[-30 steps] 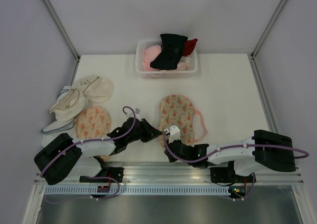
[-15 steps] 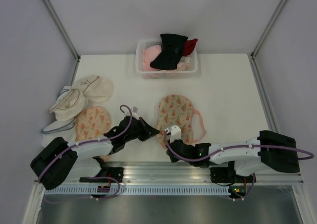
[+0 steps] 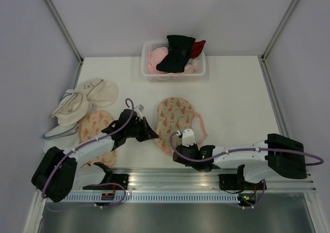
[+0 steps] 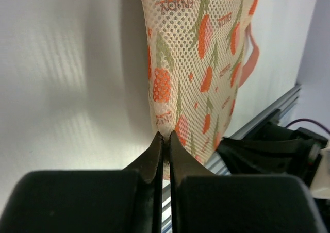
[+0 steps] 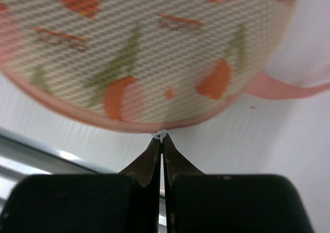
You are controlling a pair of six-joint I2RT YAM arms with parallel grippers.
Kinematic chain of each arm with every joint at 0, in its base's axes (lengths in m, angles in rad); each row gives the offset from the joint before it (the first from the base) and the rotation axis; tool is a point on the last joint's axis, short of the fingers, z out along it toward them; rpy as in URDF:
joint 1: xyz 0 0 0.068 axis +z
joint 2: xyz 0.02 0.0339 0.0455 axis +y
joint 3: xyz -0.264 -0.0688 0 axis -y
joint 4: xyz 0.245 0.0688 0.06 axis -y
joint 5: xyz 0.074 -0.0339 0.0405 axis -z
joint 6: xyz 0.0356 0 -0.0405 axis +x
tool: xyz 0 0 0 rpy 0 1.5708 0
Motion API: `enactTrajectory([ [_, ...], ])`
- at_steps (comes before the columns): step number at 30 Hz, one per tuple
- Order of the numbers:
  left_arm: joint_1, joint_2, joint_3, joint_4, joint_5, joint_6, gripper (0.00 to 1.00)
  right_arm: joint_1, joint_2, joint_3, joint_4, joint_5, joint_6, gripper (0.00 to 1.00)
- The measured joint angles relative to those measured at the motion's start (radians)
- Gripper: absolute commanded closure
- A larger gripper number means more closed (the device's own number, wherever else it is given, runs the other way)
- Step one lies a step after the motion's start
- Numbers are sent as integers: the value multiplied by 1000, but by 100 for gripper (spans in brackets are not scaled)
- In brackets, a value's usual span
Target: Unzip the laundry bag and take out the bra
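The laundry bag (image 3: 176,118) lies on the tabletop (image 3: 237,96) with its left edge lifted, long axis running straight ahead from the right tool (image 5: 162,140), which is clamped on the white zipper pull (image 5: 162,135) at the bag's nearest pink rim. The left tool (image 4: 164,137), closed on mesh at the rim beside it, anchors the bag. Both arms stretch low. The bra is not visible, probably inside

The left hand (image 3: 153,135) has dragged the laundry bag (image 3: 176,117) leftward.
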State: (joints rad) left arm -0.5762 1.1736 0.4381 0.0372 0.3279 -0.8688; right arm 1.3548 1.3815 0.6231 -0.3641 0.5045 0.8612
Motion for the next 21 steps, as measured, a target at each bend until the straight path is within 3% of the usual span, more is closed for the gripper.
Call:
enactTrajectory([
  [8, 45, 137, 115, -107, 83, 162, 97, -37, -4, 19, -117, 109, 59, 99],
  [11, 49, 243, 148, -29, 134, 168, 72, -40, -14, 19, -100, 101, 30, 99],
  [12, 51, 282, 157, 15, 155, 166, 58, -40, -18, 19, -84, 94, 16, 100],
  [17, 52, 372, 202, 137, 198, 121, 43, -45, -17, 17, 15, 45, -21, 100],
  [21, 47, 248, 166, 123, 126, 75, 32, -51, 7, 13, 144, -42, -62, 100],
])
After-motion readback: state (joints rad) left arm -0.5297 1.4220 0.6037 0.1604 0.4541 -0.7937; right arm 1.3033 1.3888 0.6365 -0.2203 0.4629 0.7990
